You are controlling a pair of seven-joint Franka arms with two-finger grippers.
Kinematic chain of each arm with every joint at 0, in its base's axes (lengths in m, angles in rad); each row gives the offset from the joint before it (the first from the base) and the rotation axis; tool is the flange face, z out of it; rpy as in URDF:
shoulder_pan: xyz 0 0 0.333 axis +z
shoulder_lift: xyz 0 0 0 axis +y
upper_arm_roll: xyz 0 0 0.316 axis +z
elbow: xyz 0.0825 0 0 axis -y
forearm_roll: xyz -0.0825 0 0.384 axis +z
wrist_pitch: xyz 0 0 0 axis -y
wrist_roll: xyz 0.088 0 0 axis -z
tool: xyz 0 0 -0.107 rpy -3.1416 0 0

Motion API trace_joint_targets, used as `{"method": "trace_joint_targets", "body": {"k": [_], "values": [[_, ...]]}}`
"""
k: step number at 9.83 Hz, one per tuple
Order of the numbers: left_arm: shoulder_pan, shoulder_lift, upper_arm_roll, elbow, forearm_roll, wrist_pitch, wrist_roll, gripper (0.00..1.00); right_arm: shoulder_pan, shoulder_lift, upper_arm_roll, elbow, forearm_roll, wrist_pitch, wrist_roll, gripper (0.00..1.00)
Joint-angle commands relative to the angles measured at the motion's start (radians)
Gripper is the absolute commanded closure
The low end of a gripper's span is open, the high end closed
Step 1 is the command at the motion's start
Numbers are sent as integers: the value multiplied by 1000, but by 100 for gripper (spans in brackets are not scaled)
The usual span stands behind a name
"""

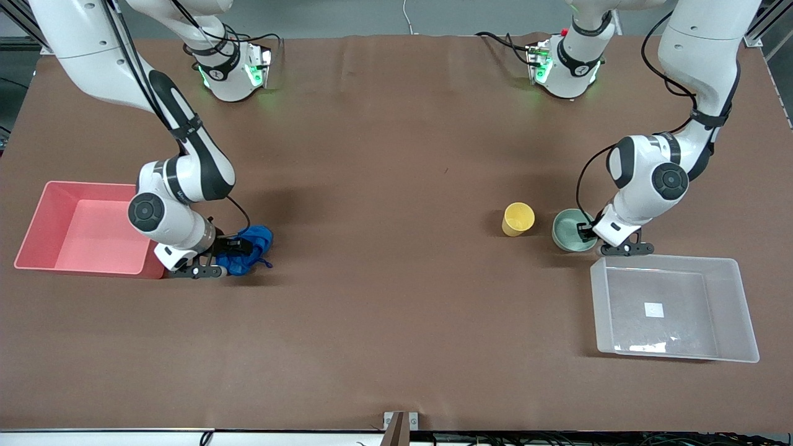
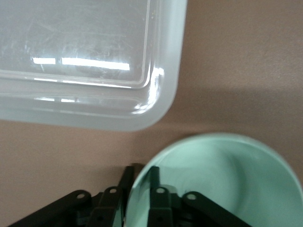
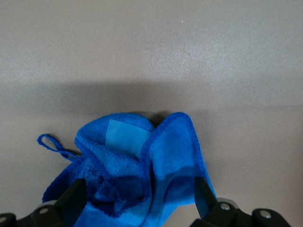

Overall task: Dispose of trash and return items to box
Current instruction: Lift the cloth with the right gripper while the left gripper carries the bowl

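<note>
Left gripper (image 2: 142,201) is closing on the light, stiff bowl (image 2: 222,184) at its rim; right gripper (image 3: 137,198) straddles the soft cloth (image 3: 137,165), wide open (nothing held).

Both arms (image 1: 186,155) are glossy white with rounded shells and black bands at the joints. Each wrist ends in a round black cap ringed in grey. Thin black cables loop along the outside of the links. The bases (image 1: 232,68) glow with small green lights. Black linkage bars with silver rivets (image 2: 161,191) form the jaws.
</note>
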Motion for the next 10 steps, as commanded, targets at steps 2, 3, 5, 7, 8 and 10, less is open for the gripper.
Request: {"method": "trace_joint_targets", "body": {"k": [2, 3, 5, 7, 8, 10], "values": [[2, -131, 0, -63, 15, -96, -2, 100, -4, 11, 7, -25, -15, 55, 46, 8], [2, -202, 1, -50, 15, -195, 3, 100, -4, 14, 7, -27, -17, 56, 46, 22], [17, -241, 4, 62, 15, -314, 6, 100, -7, 14, 9, -28, -12, 53, 64, 92], [20, -154, 55, 267, 3, -369, 7, 100, -7, 14, 10, -16, -12, 44, 90, 100], [20, -64, 61, 391, -1, -376, 14, 100, -7, 13, 10, -14, -11, 32, 92, 100], [28, 113, 96, 597, -3, -399, 59, 99, -10, -1, 47, 82, -6, -122, 154, 100]]}}
